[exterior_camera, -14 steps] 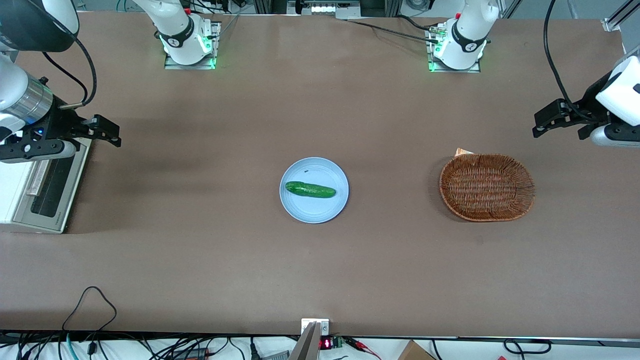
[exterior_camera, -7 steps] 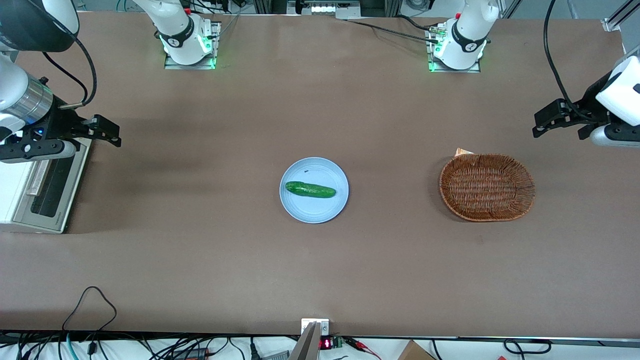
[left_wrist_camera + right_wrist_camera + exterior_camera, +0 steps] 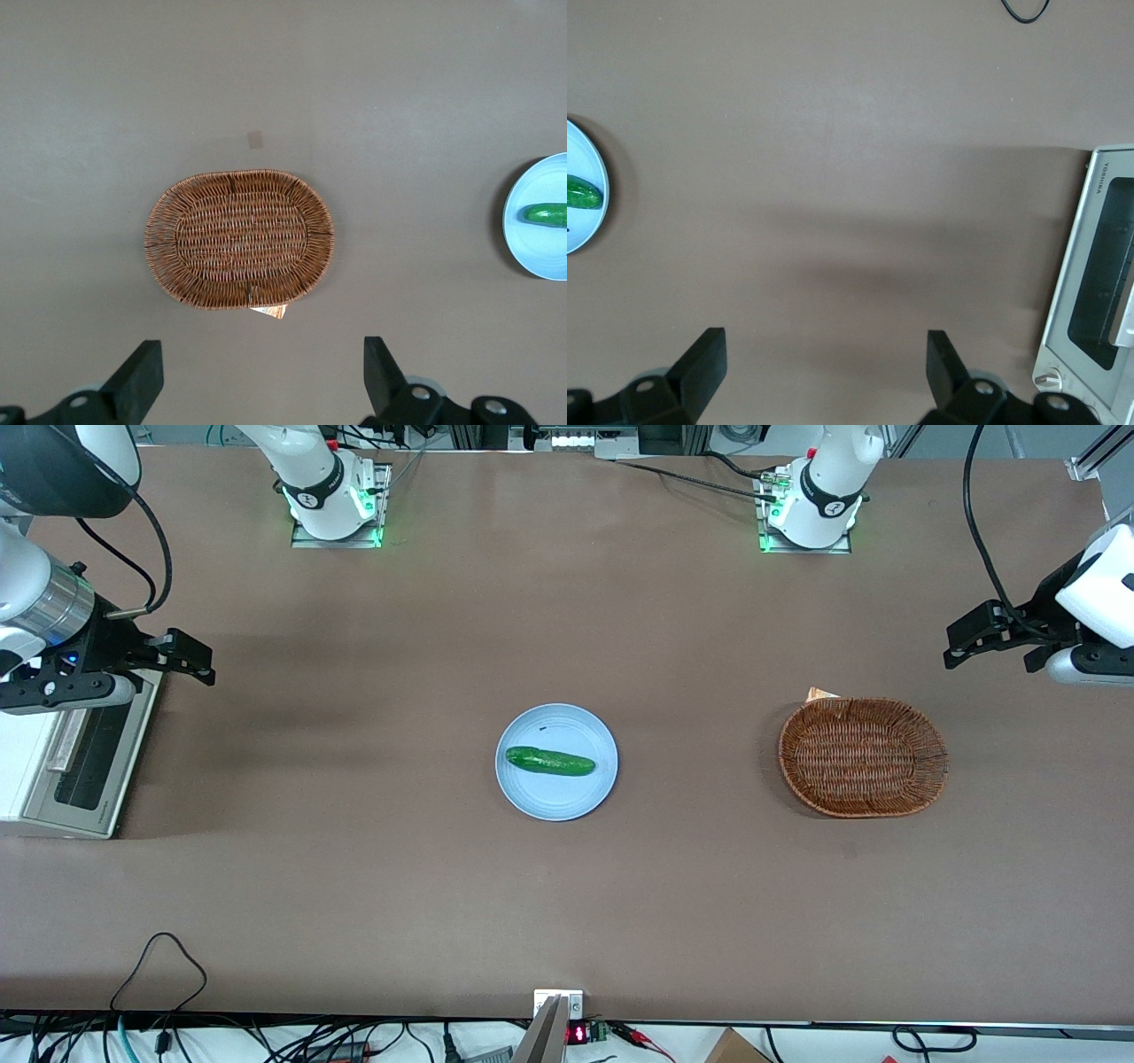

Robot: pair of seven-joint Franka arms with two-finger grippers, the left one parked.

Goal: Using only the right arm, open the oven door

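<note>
1. The oven (image 3: 53,766) sits at the left edge of the front frame, at the working arm's end of the table; its oven door (image 3: 89,757) looks closed, dark glass showing.
2. The right arm (image 3: 40,607) hangs over the oven, and its gripper (image 3: 190,662) hovers above bare table just past the door frame, fingers spread wide, holding nothing.
3. The door is rigid metal and glass on a hinge, likely light but stiff at first.
4. The best hold is the bar handle (image 3: 64,740), mid-length; smooth metal may slip, so pinch squarely.
5. The oven could slide if tugged hard.
</note>
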